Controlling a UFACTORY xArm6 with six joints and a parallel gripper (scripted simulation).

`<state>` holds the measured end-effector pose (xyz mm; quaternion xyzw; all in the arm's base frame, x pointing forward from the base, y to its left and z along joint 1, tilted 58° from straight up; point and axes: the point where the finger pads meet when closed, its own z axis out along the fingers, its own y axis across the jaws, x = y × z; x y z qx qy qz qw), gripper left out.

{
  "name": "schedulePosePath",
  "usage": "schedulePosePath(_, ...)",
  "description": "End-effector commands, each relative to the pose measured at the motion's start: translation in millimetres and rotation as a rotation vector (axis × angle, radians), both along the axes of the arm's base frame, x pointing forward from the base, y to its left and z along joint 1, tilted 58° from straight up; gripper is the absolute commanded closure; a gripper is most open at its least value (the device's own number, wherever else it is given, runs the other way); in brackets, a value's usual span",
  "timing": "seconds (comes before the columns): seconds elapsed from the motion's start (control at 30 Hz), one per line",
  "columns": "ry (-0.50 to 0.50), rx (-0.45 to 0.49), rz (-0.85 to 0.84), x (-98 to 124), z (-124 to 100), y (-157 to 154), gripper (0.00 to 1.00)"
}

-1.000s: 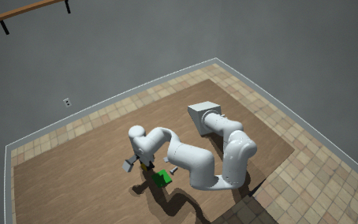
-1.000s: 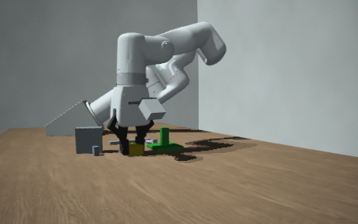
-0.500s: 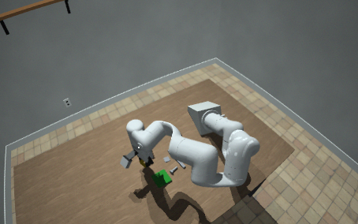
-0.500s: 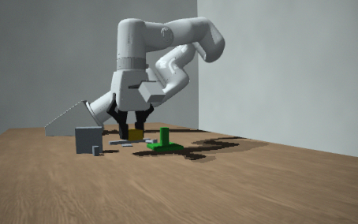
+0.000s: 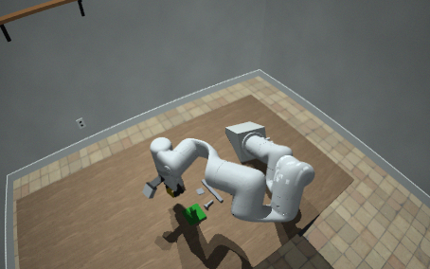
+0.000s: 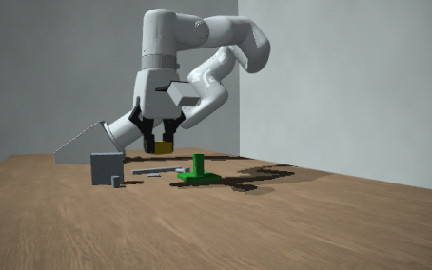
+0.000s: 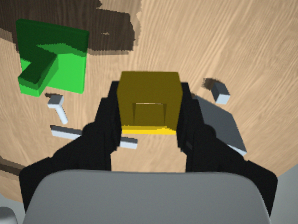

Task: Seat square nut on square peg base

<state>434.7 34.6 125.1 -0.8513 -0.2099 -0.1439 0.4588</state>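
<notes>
My gripper (image 5: 174,190) (image 6: 159,144) (image 7: 149,96) is shut on the yellow square nut (image 5: 170,191) (image 6: 163,147) (image 7: 150,99) and holds it lifted above the wooden table. The green square peg (image 5: 194,212) (image 6: 198,165) (image 7: 39,72) stands upright on its flat green base (image 6: 190,177) (image 7: 72,72). In the exterior view the peg is to the right of the nut and lower. In the wrist view it lies to the upper left of the nut.
A grey block (image 6: 107,167) with a small cube (image 6: 115,181) stands left of the peg. A thin grey bar (image 6: 156,169) (image 5: 211,190) and small grey pieces (image 5: 200,191) (image 7: 216,90) lie on the table near the peg. The arm's base (image 5: 244,134) is at the back.
</notes>
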Motion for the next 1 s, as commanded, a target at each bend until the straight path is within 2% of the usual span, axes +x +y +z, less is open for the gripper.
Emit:
schedulePosePath(0.0, 0.002, 0.0, -0.002, -0.5, 3.3, -2.7, 1.0)
schedulePosePath(0.1, 0.031, 0.002, -0.021, -5.9, 14.7, 3.9, 1.0)
schedulePosePath(0.33, 0.185, 0.013, -0.119, -41.3, 67.2, 39.0, 1.0)
schedulePosePath(0.53, 0.232, 0.017, -0.148, -53.8, 80.3, 49.4, 1.0)
schedulePosePath(0.97, 0.235, 0.017, -0.15, -54.6, 81.0, 50.0, 1.0)
